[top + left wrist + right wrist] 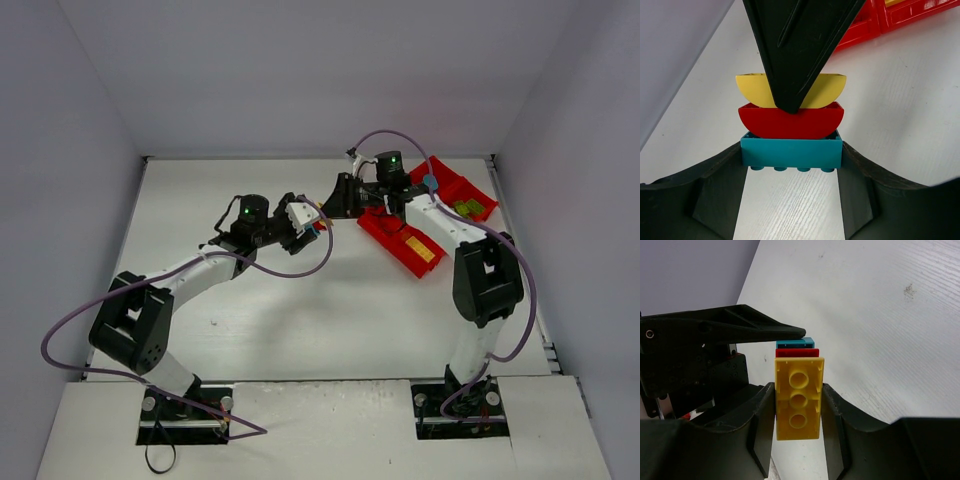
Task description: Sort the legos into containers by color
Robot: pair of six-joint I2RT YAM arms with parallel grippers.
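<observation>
**Left hand (791, 156) and right hand (799, 407) both pinching one stack of legos**

Your left hand is closed on the cyan brick (791, 151): in the left wrist view its two fingers press against the brick's short ends, and the studs point toward the bottom of the picture. A red brick (790, 125) sits on the cyan one, and a yellow brick (754, 90) sits on the red, so the three form one joined stack. A dark finger of the other hand crosses the middle of the yellow brick in that view.

Your right hand is clamped on the same stack from the opposite end. In the right wrist view its fingers grip the long sides of the yellow brick, whose hollow underside faces the camera. The red and cyan bricks show only as thin edges beyond it. One finger of your left hand reaches in above them from the left.

From the top camera, the two hands meet tip to tip over the middle of the worktop (300, 320), just left of the red tray (393, 237). The right arm hides part of the tray. A yellow piece (422, 252) lies in the compartment nearest the arm bases, and green pieces (467, 208) lie in the compartment toward the right wall. The stack does not touch the worktop.
</observation>
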